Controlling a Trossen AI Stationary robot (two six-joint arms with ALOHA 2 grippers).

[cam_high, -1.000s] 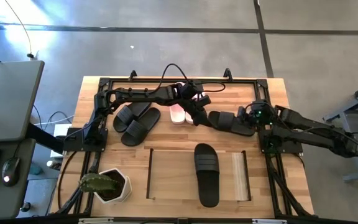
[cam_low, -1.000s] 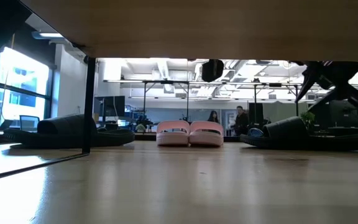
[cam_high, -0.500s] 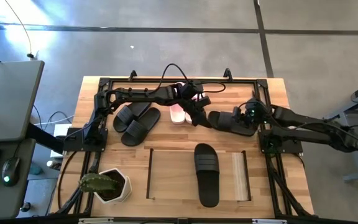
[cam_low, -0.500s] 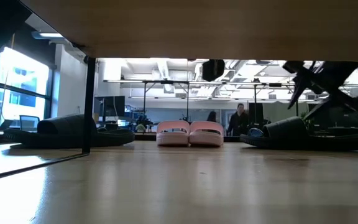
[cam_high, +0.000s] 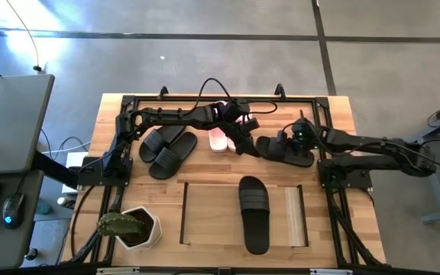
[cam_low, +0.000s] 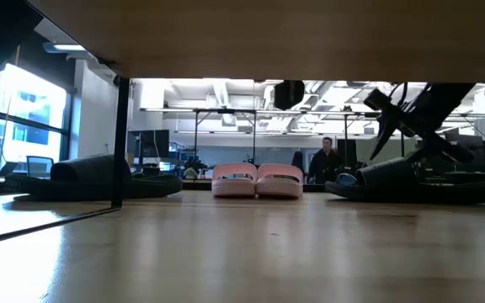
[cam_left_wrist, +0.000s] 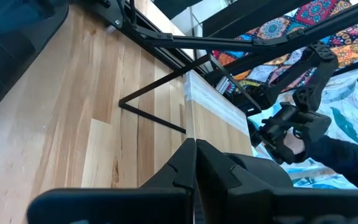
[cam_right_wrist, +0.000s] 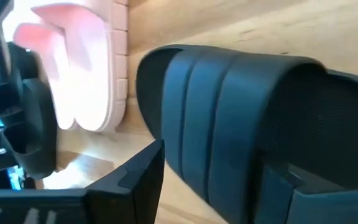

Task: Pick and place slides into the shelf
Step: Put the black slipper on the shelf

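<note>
1. High view: a light-wood table (cam_high: 205, 221) is being shown at the centre of the frame, on a grey floor, with a desk at the left edge. The shelf (cam_high: 292, 216) is being seen at lower centre, one black slide (cam_high: 254, 212) lying on its top panel. A white pot (cam_high: 145, 228) holding a plant is standing at lower left. A pair of black slides (cam_high: 166, 147) is lying left of centre, and a pink-and-white pair (cam_high: 220, 139) at upper centre is being partly covered by the left gripper (cam_high: 242, 143). The right gripper (cam_high: 290, 143) is being held over another black slide (cam_high: 285, 149) right of centre.

2. Low view: a wooden surface is filling the lower frame, and the underside of a wooden panel the top. An office room with a person (cam_low: 325, 160) is being seen behind. The pink-and-white pair (cam_low: 257, 180) is standing at centre, black slides at left (cam_low: 91, 177) and right (cam_low: 415, 179). The right gripper (cam_low: 398, 114) is hanging above the right-hand slide.

3. Left wrist view: wooden planks and a dark frame are being shown. The left gripper's fingers (cam_left_wrist: 229, 171) are being held together, on nothing.

4. Right wrist view: the black slide's strap (cam_right_wrist: 229, 124) is being shown between the spread fingers (cam_right_wrist: 138, 180), not clamped. The pink-and-white pair (cam_right_wrist: 82, 68) is lying at upper left.
</note>
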